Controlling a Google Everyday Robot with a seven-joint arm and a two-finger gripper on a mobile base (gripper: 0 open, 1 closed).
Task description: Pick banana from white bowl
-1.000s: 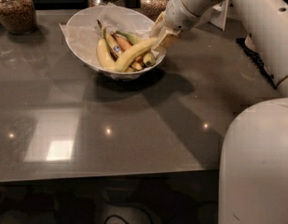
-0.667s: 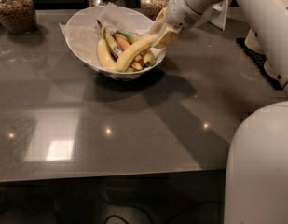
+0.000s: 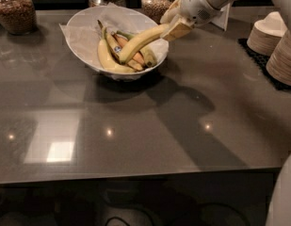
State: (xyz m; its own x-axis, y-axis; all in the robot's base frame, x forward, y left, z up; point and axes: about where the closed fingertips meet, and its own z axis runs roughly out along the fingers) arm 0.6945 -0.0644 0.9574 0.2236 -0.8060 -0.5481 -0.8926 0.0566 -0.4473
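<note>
A dark grey polished stone worktop (image 3: 135, 140) fills my view, mirroring ceiling lamps: a bright square patch at 8 o'clock and small glints near the centre. Three glass jars of brown dry food (image 3: 13, 11) line the far edge from 11 to 12 o'clock. Stacked beige bowls (image 3: 273, 34) sit on a black mesh mat (image 3: 257, 62) at 3 o'clock. My end effector (image 3: 175, 29) hangs at 1 o'clock, clamped on the yellow-green banana (image 3: 140, 41).

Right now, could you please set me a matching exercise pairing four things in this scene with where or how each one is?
Things:
1 banana
2 white bowl
3 gripper
4 stacked beige bowls

Places or states:
A far right, on a dark mat
B over the bowl's right rim, holding the banana's end
C paper-lined, at the back of the counter
D tilted, one end held up

Pairs: 1-D, 2-C, 3-B, 4-A.
</note>
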